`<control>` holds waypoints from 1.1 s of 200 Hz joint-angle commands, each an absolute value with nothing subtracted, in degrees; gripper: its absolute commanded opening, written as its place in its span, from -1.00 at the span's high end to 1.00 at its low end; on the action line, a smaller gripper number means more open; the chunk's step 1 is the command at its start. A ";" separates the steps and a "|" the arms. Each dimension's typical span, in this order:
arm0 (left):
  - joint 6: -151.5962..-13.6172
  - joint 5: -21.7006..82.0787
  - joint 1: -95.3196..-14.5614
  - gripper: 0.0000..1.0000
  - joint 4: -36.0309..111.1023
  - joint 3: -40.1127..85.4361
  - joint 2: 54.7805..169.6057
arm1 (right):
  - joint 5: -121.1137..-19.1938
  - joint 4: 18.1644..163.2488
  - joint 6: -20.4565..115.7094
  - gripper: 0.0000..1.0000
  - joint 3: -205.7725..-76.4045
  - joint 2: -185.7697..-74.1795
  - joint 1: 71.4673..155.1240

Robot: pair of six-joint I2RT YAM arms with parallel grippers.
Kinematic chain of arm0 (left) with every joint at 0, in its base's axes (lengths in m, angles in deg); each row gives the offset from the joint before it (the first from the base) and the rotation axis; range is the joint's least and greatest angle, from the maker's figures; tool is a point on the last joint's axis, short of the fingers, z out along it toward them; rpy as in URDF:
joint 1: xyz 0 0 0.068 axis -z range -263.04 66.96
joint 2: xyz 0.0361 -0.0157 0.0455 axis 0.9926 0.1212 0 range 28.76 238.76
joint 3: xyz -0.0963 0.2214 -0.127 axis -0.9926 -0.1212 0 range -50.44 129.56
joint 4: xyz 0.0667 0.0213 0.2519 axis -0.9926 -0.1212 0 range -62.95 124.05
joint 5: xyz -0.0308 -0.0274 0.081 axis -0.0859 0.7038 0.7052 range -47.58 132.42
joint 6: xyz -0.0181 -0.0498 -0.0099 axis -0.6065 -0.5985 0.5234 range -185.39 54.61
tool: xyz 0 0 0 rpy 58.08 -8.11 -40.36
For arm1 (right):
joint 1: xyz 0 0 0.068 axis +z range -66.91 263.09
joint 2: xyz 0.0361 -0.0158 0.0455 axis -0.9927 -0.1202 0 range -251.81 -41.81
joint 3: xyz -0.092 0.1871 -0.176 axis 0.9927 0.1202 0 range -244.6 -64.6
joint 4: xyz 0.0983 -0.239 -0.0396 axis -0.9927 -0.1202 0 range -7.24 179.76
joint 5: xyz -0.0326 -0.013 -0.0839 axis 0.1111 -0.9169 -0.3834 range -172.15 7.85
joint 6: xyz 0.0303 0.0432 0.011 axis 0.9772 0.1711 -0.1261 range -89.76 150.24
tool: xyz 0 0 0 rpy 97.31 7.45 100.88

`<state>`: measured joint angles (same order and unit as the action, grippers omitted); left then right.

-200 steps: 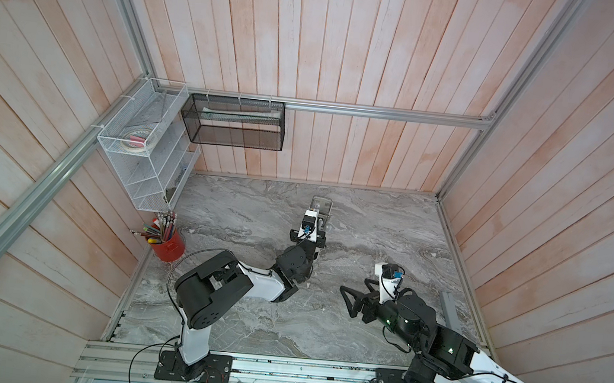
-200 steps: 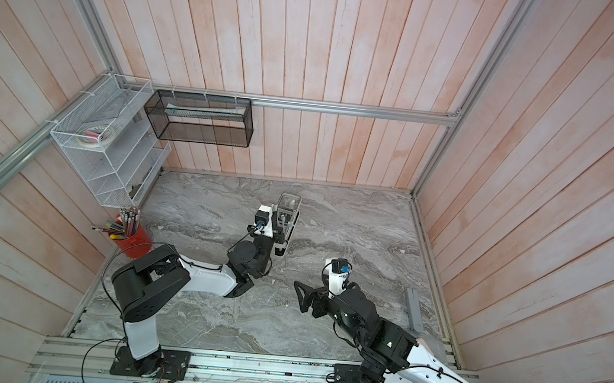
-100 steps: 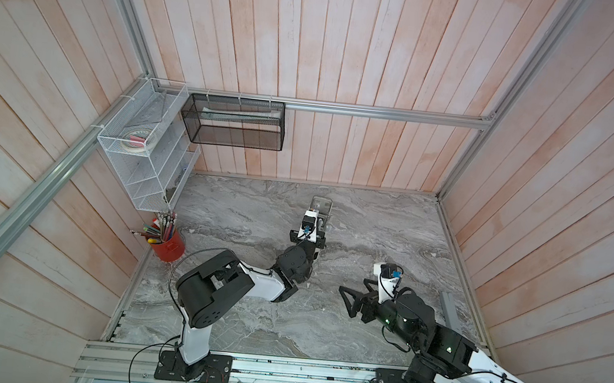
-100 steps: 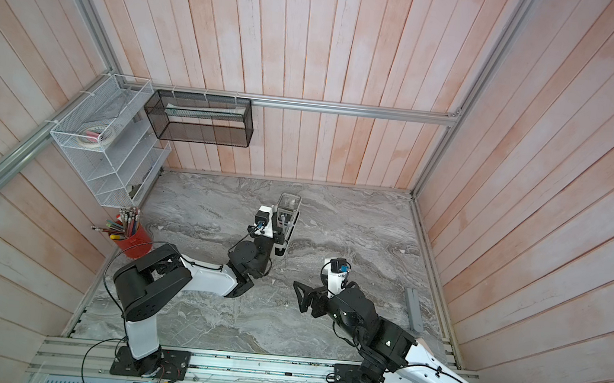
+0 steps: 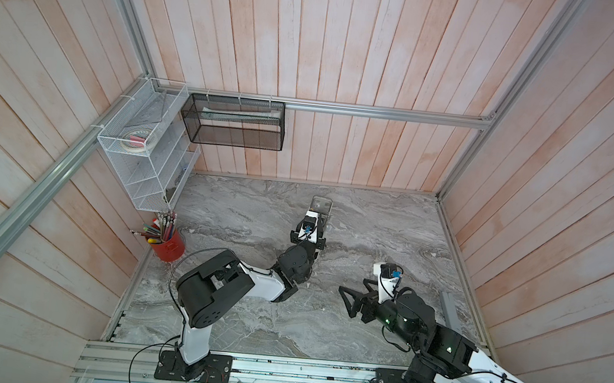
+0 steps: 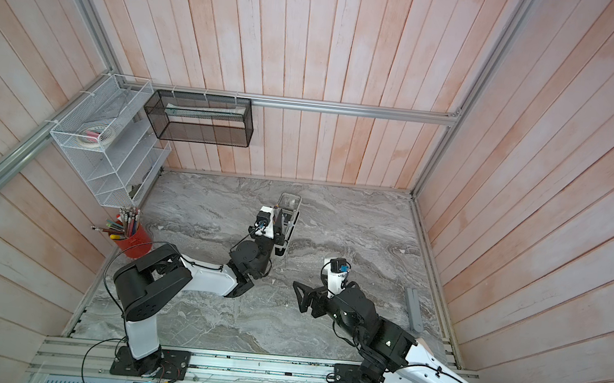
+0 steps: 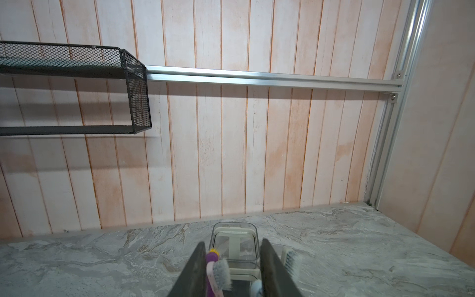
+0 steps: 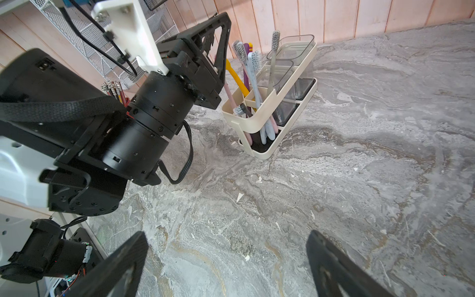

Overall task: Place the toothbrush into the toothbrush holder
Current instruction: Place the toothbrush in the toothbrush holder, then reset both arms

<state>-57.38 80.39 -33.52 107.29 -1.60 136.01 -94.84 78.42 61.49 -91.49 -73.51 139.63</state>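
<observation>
Almost nothing has shifted in the top views since a second ago: both arms sit where they were, and the only change you might look for, at the left jaws, is too small to read there.

You are at the release step. In the left wrist view the left gripper (image 7: 232,243) has its jaws standing apart, with a gap much wider than any handle. The toothbrush (image 7: 219,272) (pink handle, grey bristles) lies against the inner face of one finger (image 7: 198,264) and is not pinched. I judge it let go. The right gripper (image 8: 227,237) is spread wide and empty over bare marble, well apart from the work.

The right wrist view gives you what the left one cannot. It shows the toothbrush holder (image 8: 259,113) side on, with the pink handle of the toothbrush (image 8: 228,95) running down into its near end compartment among several other brushes and leaning toward the left arm. The left wrist view shows only brush heads and the holder's rim (image 7: 235,226). In both top views the wrist hides the brush altogether, though the holder (image 5: 321,203) (image 6: 290,198) shows just beyond it.

Your next move, as I read it, is a straight lift and retreat of the left arm, keeping that finger from dragging the leaning brush back out.
</observation>
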 commanded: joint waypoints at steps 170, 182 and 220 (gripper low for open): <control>-76.10 82.58 -33.45 -1.00 41.54 10.67 100.32 | -103.27 67.19 56.10 -0.96 -109.22 -81.90 119.62; -80.33 82.05 -35.61 -1.00 33.60 10.82 97.09 | -100.94 69.19 55.04 -0.96 -108.94 -83.27 112.76; -85.55 81.03 -45.26 -1.00 17.08 9.04 91.60 | -97.20 78.22 56.20 -0.96 -105.20 -86.61 92.30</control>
<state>-79.95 80.61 -40.95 34.37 10.09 93.25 -99.30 72.70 56.28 -107.30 -85.23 100.33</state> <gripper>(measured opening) 0.997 0.980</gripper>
